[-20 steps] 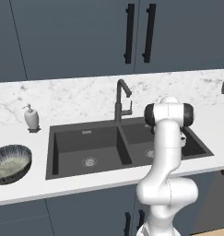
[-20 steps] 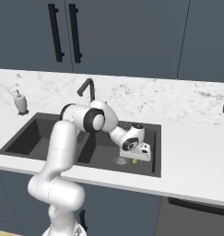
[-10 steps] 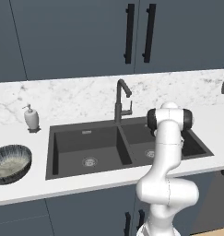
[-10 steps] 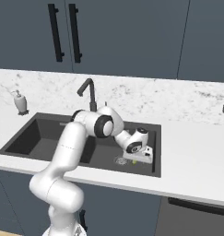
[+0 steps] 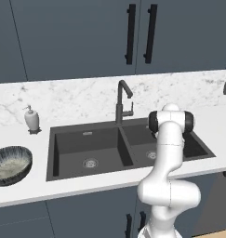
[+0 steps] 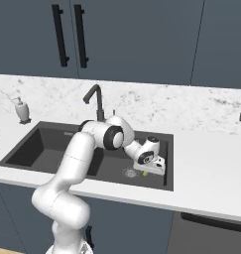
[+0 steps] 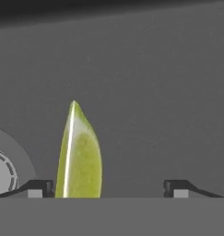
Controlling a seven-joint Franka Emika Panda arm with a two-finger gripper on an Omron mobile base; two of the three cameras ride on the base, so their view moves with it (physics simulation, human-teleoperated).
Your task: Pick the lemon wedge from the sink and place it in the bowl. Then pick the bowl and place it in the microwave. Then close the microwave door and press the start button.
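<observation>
The lemon wedge (image 7: 79, 156) is a small yellow-green sliver lying on the dark floor of the sink's (image 6: 42, 149) right basin, beside the round drain (image 7: 2, 169). My gripper (image 7: 109, 189) is low over it and open. The wedge stands between the two fingertips (image 7: 38, 188), close to the left one and well apart from the right. In the right base view, the gripper (image 6: 150, 171) reaches down into the basin right above the wedge (image 6: 145, 174). The bowl (image 5: 11, 164), dark outside and pale speckled inside, sits on the counter left of the sink (image 5: 86, 153). The microwave is out of view.
A dark gooseneck faucet (image 5: 123, 99) rises behind the divider between the basins. A small white soap dispenser (image 5: 31, 119) stands at the sink's back left. Dark cabinet doors with black handles (image 5: 130, 33) hang over the marble counter (image 5: 77, 100).
The hand has sunk lower into the right basin, closer to the wedge, and the arm's elbow has shifted a little right. The wedge and bowl stay put.
</observation>
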